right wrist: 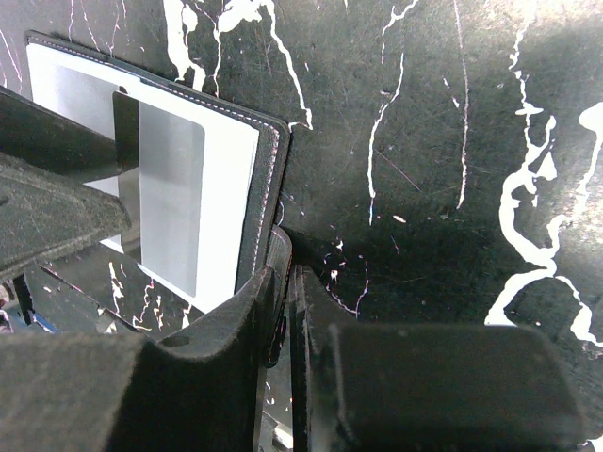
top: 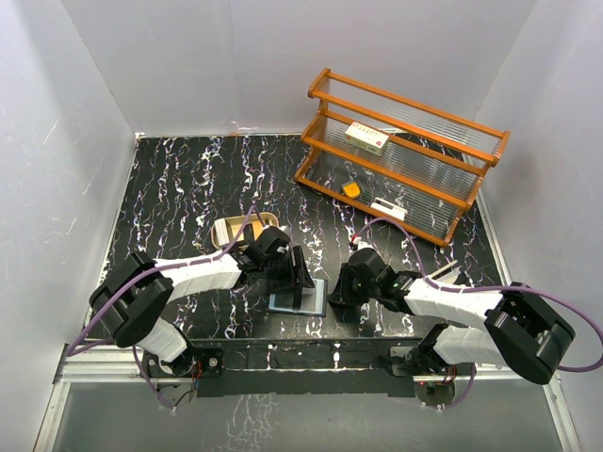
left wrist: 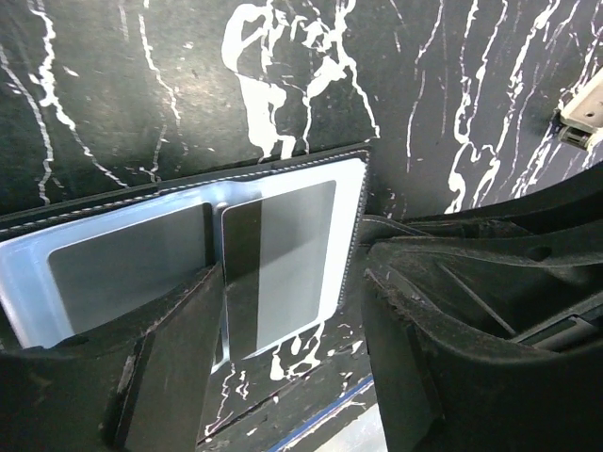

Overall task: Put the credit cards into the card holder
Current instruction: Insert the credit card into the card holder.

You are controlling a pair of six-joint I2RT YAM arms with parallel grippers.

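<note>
left hand [left wrist: 292,264]: half open, gripping nothing, fingers straddling a grey rectangular clear pocket with a dark stripe [right wrist: 170,188]. The pocket is in the open black bifold card holder with pale blue inside [top: 306,303], on the half nearest the right hand [right wrist: 285,250], on the black white-veined desk [top: 188,179]. right hand: nearly closed, pinching the holder's edge.

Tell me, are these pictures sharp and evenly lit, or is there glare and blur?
Top view: sharp and evenly lit. Left wrist: the wallet glares pale inside; the gripper fingers up close are dark and soft. Right wrist: the wallet is washed out white inside, and the gripper fingers near the lens look soft.
</note>
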